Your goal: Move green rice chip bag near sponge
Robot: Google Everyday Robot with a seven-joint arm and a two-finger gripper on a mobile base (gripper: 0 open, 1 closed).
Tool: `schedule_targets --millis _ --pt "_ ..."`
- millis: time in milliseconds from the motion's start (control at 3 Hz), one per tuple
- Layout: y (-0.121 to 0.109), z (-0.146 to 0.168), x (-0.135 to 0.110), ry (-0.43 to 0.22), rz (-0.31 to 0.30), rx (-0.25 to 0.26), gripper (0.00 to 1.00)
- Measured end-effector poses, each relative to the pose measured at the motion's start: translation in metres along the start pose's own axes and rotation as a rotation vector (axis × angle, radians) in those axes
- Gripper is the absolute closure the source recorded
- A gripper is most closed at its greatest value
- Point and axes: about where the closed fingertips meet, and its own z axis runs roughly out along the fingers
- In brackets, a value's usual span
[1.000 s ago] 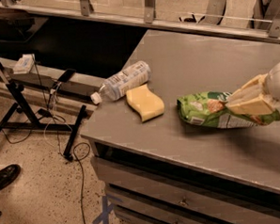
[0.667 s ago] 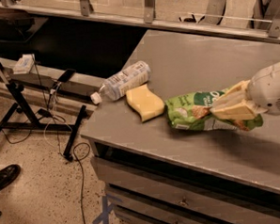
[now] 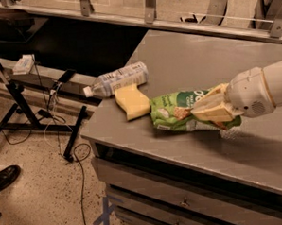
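Observation:
The green rice chip bag (image 3: 176, 111) lies on the grey table (image 3: 186, 64), its left end just beside the pale yellow sponge (image 3: 131, 101); I cannot tell whether they touch. My gripper (image 3: 208, 107) comes in from the right on a white arm and is opening at the bag's right half, its tan fingers (image 3: 212, 113) still over it. The bag's right end is partly hidden by the fingers.
A clear plastic bottle (image 3: 114, 80) lies on its side just behind the sponge near the table's left edge. The table's front edge and drawers (image 3: 183, 202) are below. On the floor at left are a black stand (image 3: 17, 99), cables and a shoe (image 3: 4, 177).
My gripper has moved left with the bag in it, bringing the bag from well right of the sponge to right next to it.

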Motion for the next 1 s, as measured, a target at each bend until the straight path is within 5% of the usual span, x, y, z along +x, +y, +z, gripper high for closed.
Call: schedule_targets --millis 1000 --pt "-0.0001 0.0038 -0.0011 -0.002 0.002 -0.002 0.13"
